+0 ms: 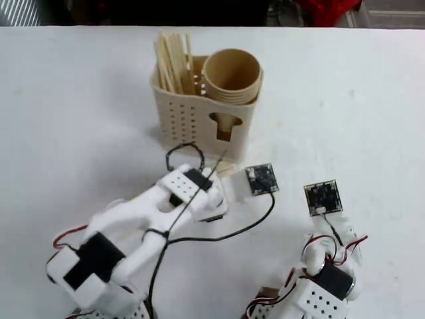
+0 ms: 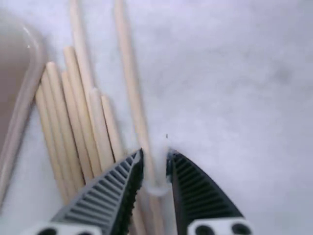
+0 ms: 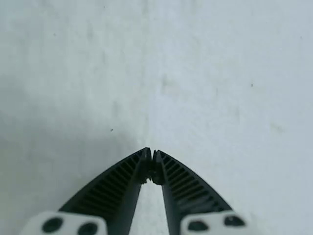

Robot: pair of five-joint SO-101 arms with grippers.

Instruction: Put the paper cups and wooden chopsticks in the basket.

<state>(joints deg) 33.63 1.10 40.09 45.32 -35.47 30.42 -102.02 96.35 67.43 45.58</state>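
A beige perforated basket [image 1: 179, 119] stands at the back middle of the table. Stacked paper cups [image 1: 232, 73] and a bunch of wooden chopsticks [image 1: 172, 60] stand inside it. The left arm [image 1: 192, 189] reaches the table just in front of the basket. My left gripper [image 2: 154, 154] is shut on one wooden chopstick [image 2: 132, 93] that lies on the table. Several more loose chopsticks [image 2: 73, 122] lie right beside it, next to a beige curved wall [image 2: 19, 107]. My right gripper [image 3: 150, 154] is shut on nothing, over bare table.
The right arm [image 1: 329, 266] sits at the front right, apart from the basket. White tabletop [image 1: 345, 119] spreads to either side of the basket. Black cables [image 1: 232, 232] run over the left arm.
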